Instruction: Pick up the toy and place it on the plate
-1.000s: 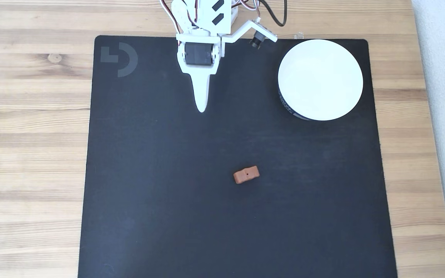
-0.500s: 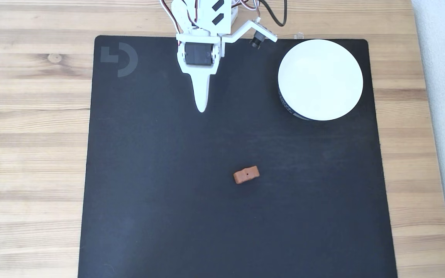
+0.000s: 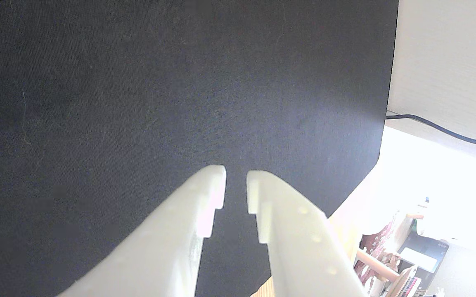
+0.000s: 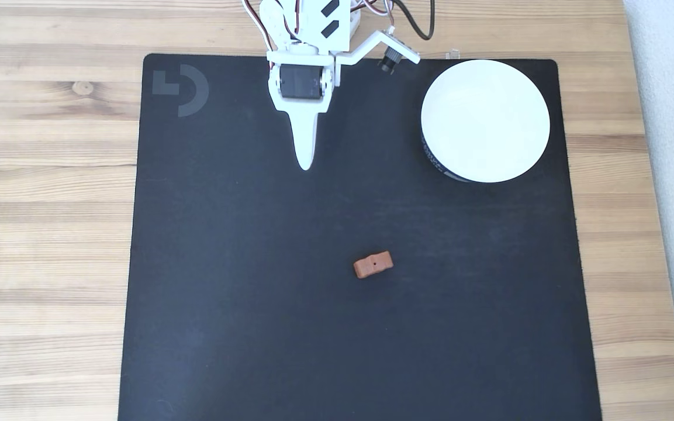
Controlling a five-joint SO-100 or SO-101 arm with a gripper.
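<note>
In the wrist view the tool (image 3: 235, 183) has its two white fingers (image 3: 188, 218) parted by a narrow gap with nothing between them, and only the black mat (image 3: 138, 82) lies beneath.

In the fixed view the tool (image 4: 306, 165) hangs near the mat's far edge, well apart from the toy (image 4: 373, 264), so I judge the reach has not begun. The toy is a small reddish-brown block with a tiny dark hole, lying mid-mat. The plate (image 4: 485, 121), round and white, sits empty at the mat's upper right, leaving an open path.
</note>
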